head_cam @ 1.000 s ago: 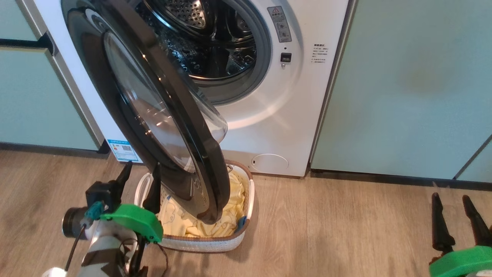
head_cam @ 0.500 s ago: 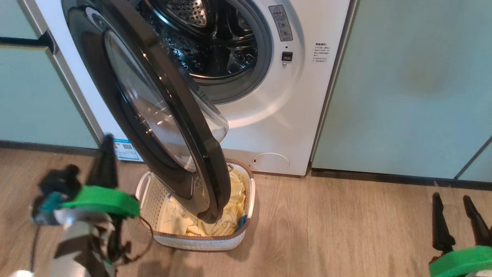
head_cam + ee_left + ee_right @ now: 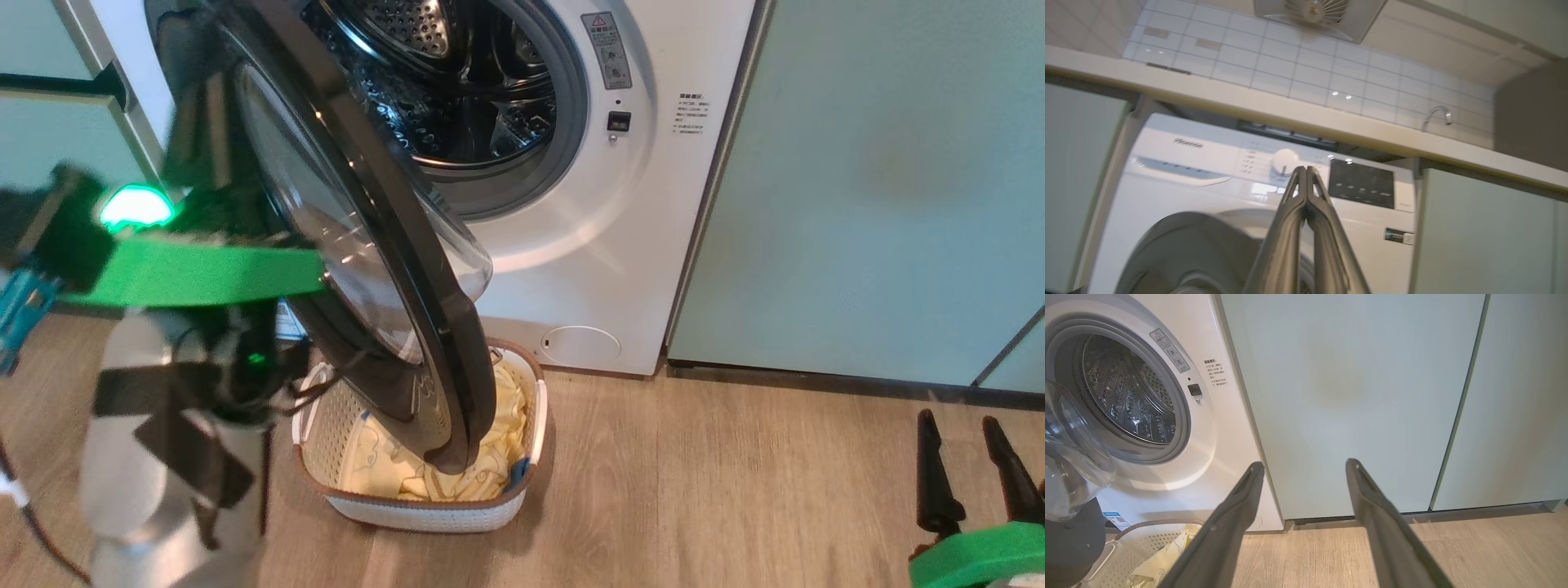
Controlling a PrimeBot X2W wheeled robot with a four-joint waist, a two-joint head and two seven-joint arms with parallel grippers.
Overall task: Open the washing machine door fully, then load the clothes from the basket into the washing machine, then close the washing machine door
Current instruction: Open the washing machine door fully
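Note:
The washing machine (image 3: 588, 269) stands with its steel drum (image 3: 457, 82) exposed. The washing machine door (image 3: 367, 245) is partly open, and its black rim hangs over the basket (image 3: 424, 510) on the floor. Pale yellow clothes (image 3: 490, 457) lie in the basket. My left gripper (image 3: 196, 98) is raised and blurred at the door's outer face, upper left. In the left wrist view, the left gripper (image 3: 1306, 169) is shut on nothing and points at the control panel. My right gripper (image 3: 957, 420) hangs open at the lower right, and the right gripper (image 3: 1304, 463) faces a cabinet.
Pale teal cabinets (image 3: 857, 180) flank the machine on both sides. Wood floor (image 3: 694, 490) stretches between the basket and my right gripper. A countertop (image 3: 1290, 114) with a tap (image 3: 1435, 116) runs above the machine.
My left arm has risen from beside the basket to the upper part of the door's outer face, and its gripper has gone from open to shut. The right gripper has not moved.

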